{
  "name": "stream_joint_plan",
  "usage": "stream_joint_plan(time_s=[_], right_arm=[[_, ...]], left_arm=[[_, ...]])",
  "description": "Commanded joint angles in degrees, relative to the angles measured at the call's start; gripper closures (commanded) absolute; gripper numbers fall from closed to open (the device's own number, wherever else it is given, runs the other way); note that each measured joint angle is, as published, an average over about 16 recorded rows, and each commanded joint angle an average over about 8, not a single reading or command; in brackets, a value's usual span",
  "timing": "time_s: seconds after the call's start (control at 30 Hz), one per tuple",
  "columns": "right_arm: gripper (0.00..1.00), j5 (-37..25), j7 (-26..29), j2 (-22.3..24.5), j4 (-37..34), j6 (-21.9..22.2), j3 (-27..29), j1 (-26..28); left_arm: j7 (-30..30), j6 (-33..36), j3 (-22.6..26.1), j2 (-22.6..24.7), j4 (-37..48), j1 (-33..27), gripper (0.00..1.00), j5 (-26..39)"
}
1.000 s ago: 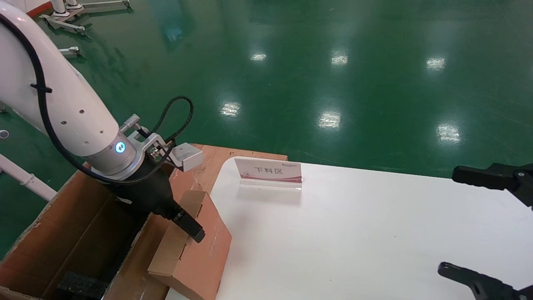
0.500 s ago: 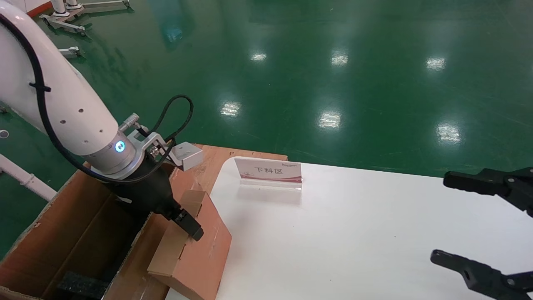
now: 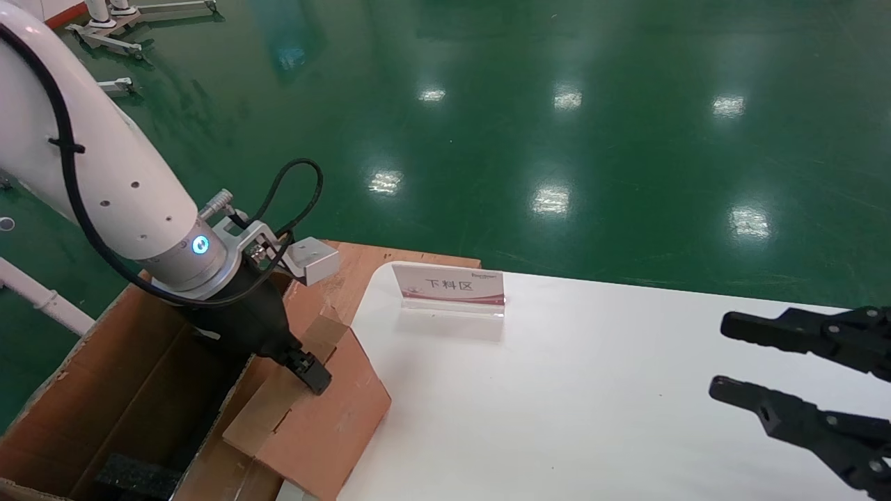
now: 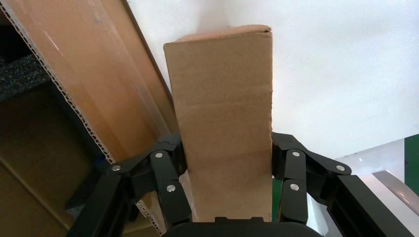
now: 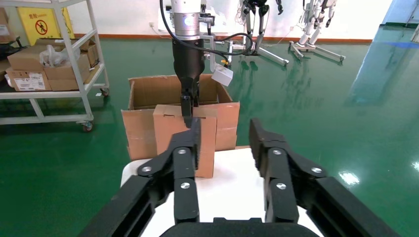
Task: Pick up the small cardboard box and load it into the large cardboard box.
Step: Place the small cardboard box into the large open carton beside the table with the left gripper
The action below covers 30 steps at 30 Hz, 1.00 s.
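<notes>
The small cardboard box [image 3: 320, 424], reddish-brown with a tan side, is tilted at the white table's left edge, over the near flap of the large cardboard box [image 3: 104, 362]. My left gripper [image 3: 306, 376] is shut on its upper end. In the left wrist view, both fingers of the left gripper [image 4: 225, 153] press the small box's [image 4: 222, 98] sides, with the large box's flap [image 4: 84, 64] beside it. My right gripper [image 3: 719, 355] hovers open over the table's right side, holding nothing. The right wrist view shows the right gripper [image 5: 225, 131] facing the small box [image 5: 165, 123] and the large box [image 5: 225, 123].
A white-and-pink sign card [image 3: 449, 285] stands at the back of the white table [image 3: 592, 403]. A black foam block [image 3: 136, 476] lies inside the large box. Green floor surrounds the table. A shelf cart with cartons [image 5: 49, 64] stands far beyond.
The left gripper has closed on the small box, shifting it slightly. The right gripper has stayed in place over the table, its fingers appearing closer together.
</notes>
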Motion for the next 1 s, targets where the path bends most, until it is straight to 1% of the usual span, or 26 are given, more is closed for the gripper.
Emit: stream_joint_plan(time_s=[0.03, 0.3, 0.5, 0.63, 0.77, 0.87, 1.0], right_arm=[[1.00, 0.00, 0.00, 0.00, 0.00, 0.00, 0.00, 0.00], [1.00, 0.00, -0.02, 0.00, -0.03, -0.01, -0.02, 0.01], [1.00, 0.02, -0.03, 0.00, -0.04, -0.01, -0.04, 0.03], [1.00, 0.03, -0.04, 0.01, -0.05, -0.01, -0.06, 0.04], [1.00, 0.04, -0.05, 0.01, -0.05, 0.00, -0.08, 0.04], [1.00, 0.04, -0.05, 0.02, -0.05, 0.00, -0.09, 0.04], [1.00, 0.05, -0.06, 0.02, -0.05, 0.01, -0.10, 0.05]], left_arm=[[-0.05, 0.05, 0.00, -0.03, -0.06, 0.01, 1.00, 0.00], [1.76, -2.42, -1.02, -0.06, 0.67, -0.58, 1.00, -0.22], [2.94, -5.29, -3.21, -0.70, 0.34, -3.17, 1.00, -0.03], [3.62, -6.45, -5.23, -1.37, 0.21, -6.73, 1.00, 0.70], [4.36, -6.47, -7.46, -2.32, 0.22, -11.56, 1.00, 1.63], [4.78, -5.59, -9.00, -3.13, 0.29, -15.44, 1.00, 2.25], [5.03, -2.59, -10.06, -3.69, 0.57, -20.23, 1.00, 3.23]])
